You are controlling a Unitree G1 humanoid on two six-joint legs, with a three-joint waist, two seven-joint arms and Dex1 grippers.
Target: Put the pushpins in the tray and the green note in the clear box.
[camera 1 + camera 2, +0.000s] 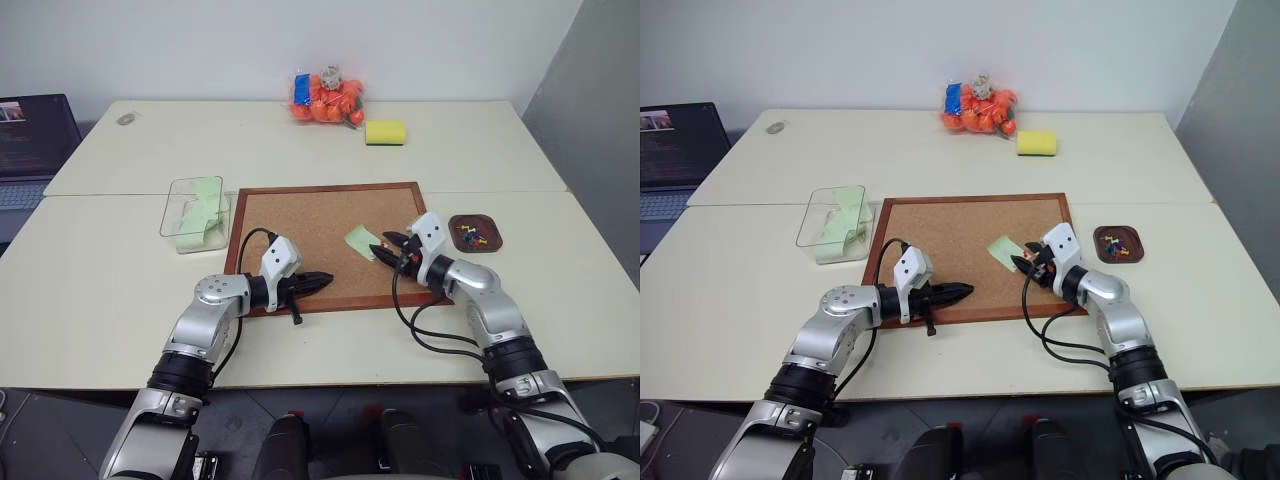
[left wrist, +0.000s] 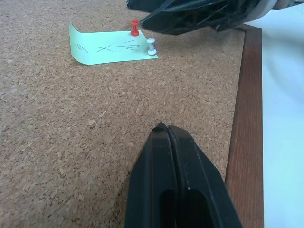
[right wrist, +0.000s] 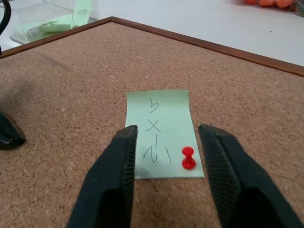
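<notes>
Green note: a small pale green paper slip [image 3: 163,130] with pen marks lies, far end curled up, on the wood-framed corkboard [image 1: 300,225], toward its right side, not yet lifted
Pins on the note: a red plastic-headed pushpin [image 3: 188,157] and a white-headed one [image 2: 151,46] stand at the note's near edge, so it looks pinned down still
Tray: the small dark reddish-brown dish [image 1: 475,233] sits just off the board's right edge, with several coloured pins already in it, so part of the pin job looks done
Clear box: the transparent plastic box [image 1: 196,212] sits off the board's left edge, well apart from the pinned note, holding a few green slips
Right gripper [image 3: 166,161]: black fingers apart, straddling the note's near edge, the red pin between them, nothing gripped
Left gripper [image 2: 168,137]: fingers pressed together, empty, low over the board's front part
Left to do: I'd say pull both pins, drop them in the tray, then carry this note to the box
</notes>
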